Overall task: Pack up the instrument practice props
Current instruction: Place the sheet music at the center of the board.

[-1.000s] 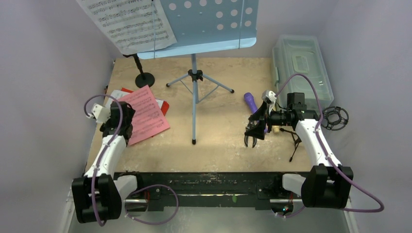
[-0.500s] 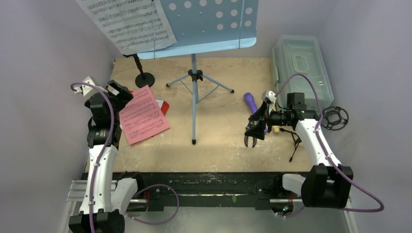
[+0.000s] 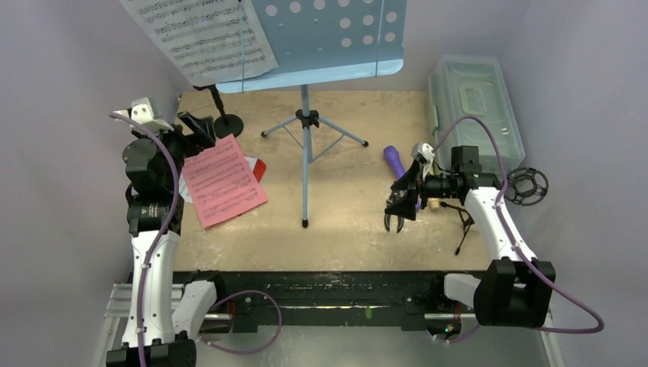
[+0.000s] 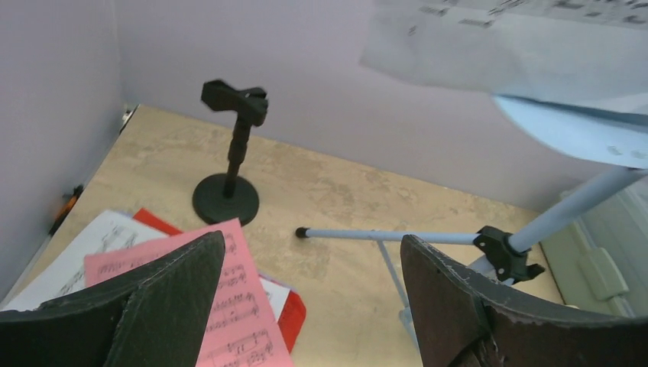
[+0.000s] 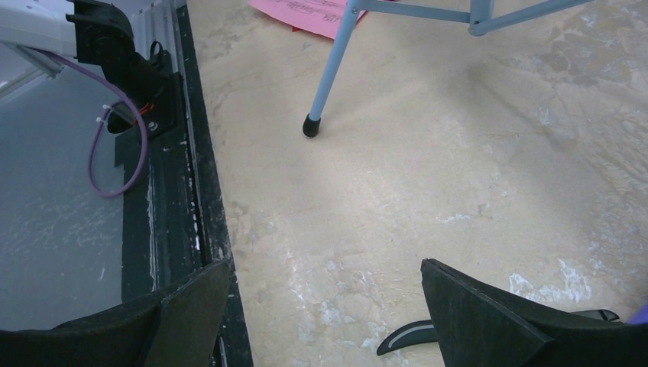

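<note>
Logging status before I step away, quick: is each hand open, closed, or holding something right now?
Left hand: open, holding nothing.
Right hand: open, holding nothing.

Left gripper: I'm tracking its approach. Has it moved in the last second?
Yes. The left gripper left the pink sheet and moved farther back, closing on the black round-base pole.
</note>
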Available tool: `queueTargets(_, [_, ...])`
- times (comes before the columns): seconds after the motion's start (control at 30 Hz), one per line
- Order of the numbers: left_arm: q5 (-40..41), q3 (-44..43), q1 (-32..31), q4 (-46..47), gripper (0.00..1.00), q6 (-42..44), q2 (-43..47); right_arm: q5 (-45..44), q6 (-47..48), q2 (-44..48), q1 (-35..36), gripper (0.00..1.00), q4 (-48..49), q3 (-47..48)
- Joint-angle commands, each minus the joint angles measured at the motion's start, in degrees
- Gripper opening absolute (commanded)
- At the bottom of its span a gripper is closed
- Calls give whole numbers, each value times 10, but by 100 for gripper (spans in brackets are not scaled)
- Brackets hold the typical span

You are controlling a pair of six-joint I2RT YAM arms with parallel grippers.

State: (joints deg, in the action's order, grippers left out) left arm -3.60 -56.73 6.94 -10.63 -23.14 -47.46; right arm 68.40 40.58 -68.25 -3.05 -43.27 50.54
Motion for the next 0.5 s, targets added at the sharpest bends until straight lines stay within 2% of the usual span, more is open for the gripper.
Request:
queueTargets(0.0, [-75, -24, -4, 93, 85, 25, 7, 0, 13, -2, 1, 99, -3, 20])
queueTargets(0.3, [-101, -23, -3, 247, 87, 28, -11, 0, 16, -4, 1, 99, -6, 20])
queueTargets(0.47, [-118, -18, -4, 323, 90, -33, -22, 0, 18, -5, 1, 99, -8, 20])
